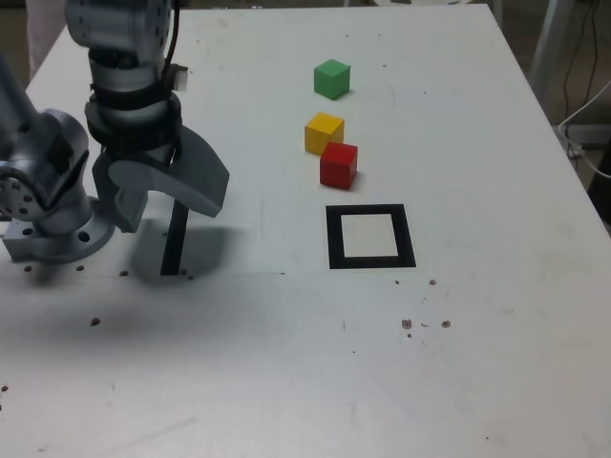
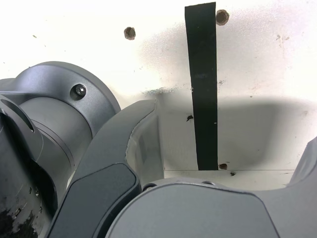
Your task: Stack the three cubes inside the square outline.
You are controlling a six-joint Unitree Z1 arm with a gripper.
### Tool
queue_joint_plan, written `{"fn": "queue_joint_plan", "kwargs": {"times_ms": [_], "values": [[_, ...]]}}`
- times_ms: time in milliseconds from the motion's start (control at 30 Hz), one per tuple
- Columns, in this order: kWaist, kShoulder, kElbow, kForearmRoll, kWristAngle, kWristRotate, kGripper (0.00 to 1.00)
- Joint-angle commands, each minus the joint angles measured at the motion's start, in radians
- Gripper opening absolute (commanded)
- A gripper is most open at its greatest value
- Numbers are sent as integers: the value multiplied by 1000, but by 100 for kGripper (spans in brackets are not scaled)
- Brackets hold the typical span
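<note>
You have the gripper (image 1: 175, 210) hanging over the black strip (image 1: 175, 240) beside the arm's base (image 1: 62, 229), its jaws spread wide with nothing between them. Your three cubes lie well apart from it, toward the far side of the white table (image 1: 229, 382): the red cube (image 1: 339, 165) sits nearest the square outline (image 1: 334, 239), just beyond its far edge in the exterior view, the yellow cube (image 1: 325, 133) is right behind the red one, and the green cube (image 1: 332, 78) stands on its own farther back. The outline's white centre holds no cube, so judge the whole stack as still to be built. Expect the cubes to be light and stiff, with flat faces that should take a firm, even squeeze without giving; they don't look fragile, but their sides may be a little slick, and a light block will skid if one jaw meets it first. Take each one by two opposite upright faces, centred, around mid-height, so that it neither tips nor twists as you lift. Red looks the handiest to start with, but the yellow one is so close that you can't be sure from here whether they touch; turn the jaws so that neither has to push into that tight spot, or you may knock the yellow aside. Green has free space all round and should be the easiest to grip. When you stack, lower each cube flat and open gently, since a light block underneath can shift with the slightest sideways nudge.
</note>
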Motion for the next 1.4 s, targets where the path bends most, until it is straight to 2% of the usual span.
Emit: {"fn": "queue_joint_plan", "kwargs": {"times_ms": [0, 400, 700, 1100, 1367], "values": [[-2, -6, 2, 3, 1, -2, 99], [-2, -5, -1, 1, 3, -15, 99], [-1, 30, -33, 8, 20, -22, 99], [4, 118, -215, 78, 84, 19, 99], [57, 208, -324, 77, 93, 101, 99]]}}
